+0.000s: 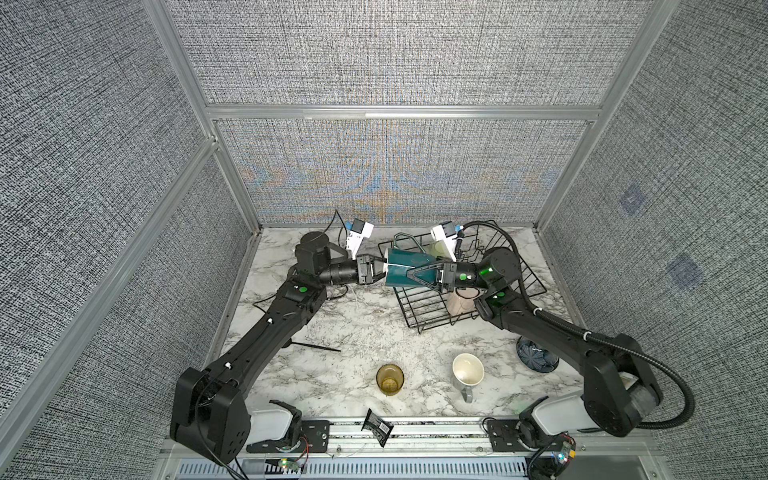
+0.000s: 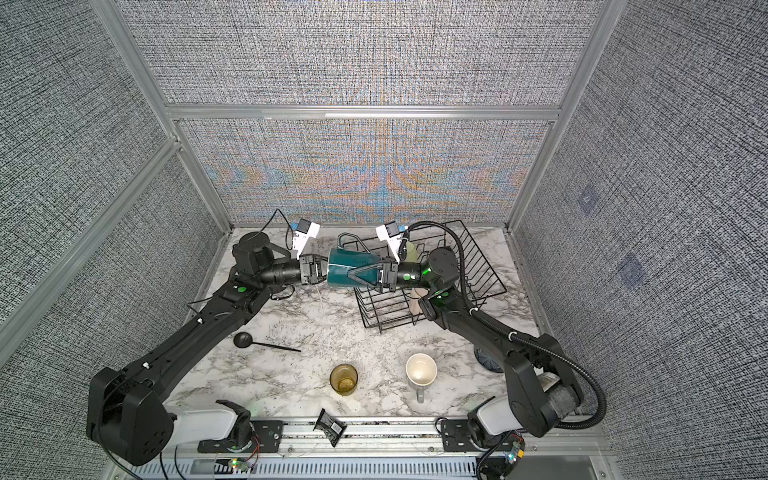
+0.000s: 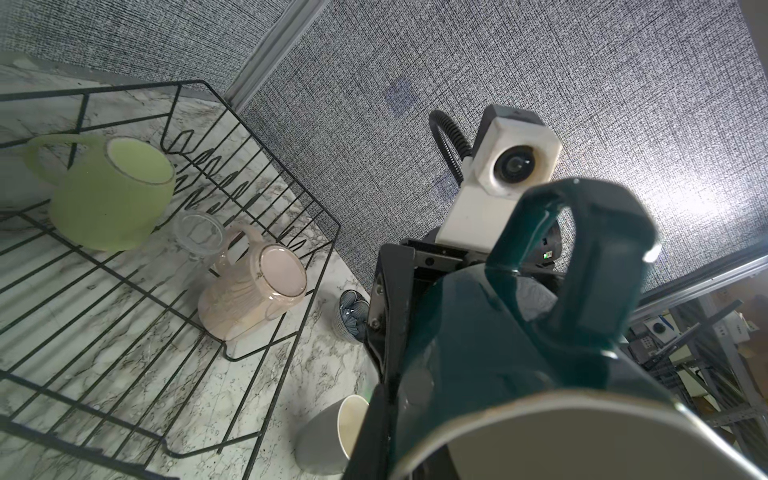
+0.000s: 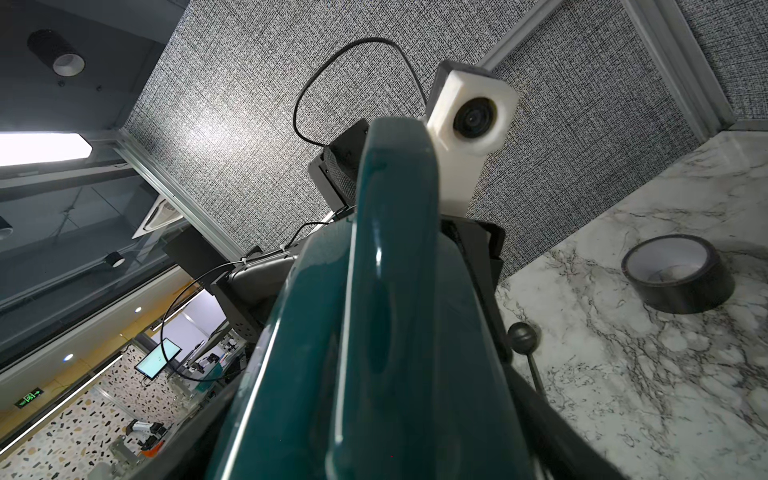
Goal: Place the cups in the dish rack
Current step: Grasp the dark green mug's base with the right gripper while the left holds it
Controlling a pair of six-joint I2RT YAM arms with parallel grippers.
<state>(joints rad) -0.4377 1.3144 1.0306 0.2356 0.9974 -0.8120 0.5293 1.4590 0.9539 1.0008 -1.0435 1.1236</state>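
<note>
**A:** Where is the teal mug (image 1: 401, 268)?

**B:** Off the marble table (image 1: 353, 332), lying sideways between the two arms. In both top views it hangs over the left edge of the dish rack (image 1: 417, 309). Its cream mouth faces the left arm and its handle points towards the back wall.

**A:** Who has it?

**B:** The left gripper (image 1: 380, 270) is pinched tight on the mug's rim. The right gripper (image 1: 411, 276) meets the base end with its jaws spread wide, one finger lying along the mug's body. Whether they press on it I cannot tell.

**A:** And inside the rack?

**B:** Three cups, seen from the left wrist. The light green mug (image 3: 112, 195) stands upside down, and so does the tall pink mug (image 3: 253, 286), near a corner. The small clear glass (image 3: 199, 232) sits between them, just beside the pink one.

**A:** Outside it?

**B:** The amber glass tumbler (image 1: 390, 377) and the grey mug (image 1: 467, 370) stand upright on the near part of the table, well apart. The dark blue patterned bowl (image 1: 536, 357) sits partly under the right arm. A black spoon (image 2: 266, 343) lies beside the left arm, and the right wrist view shows a black tape roll (image 4: 677, 274) on the table.
</note>
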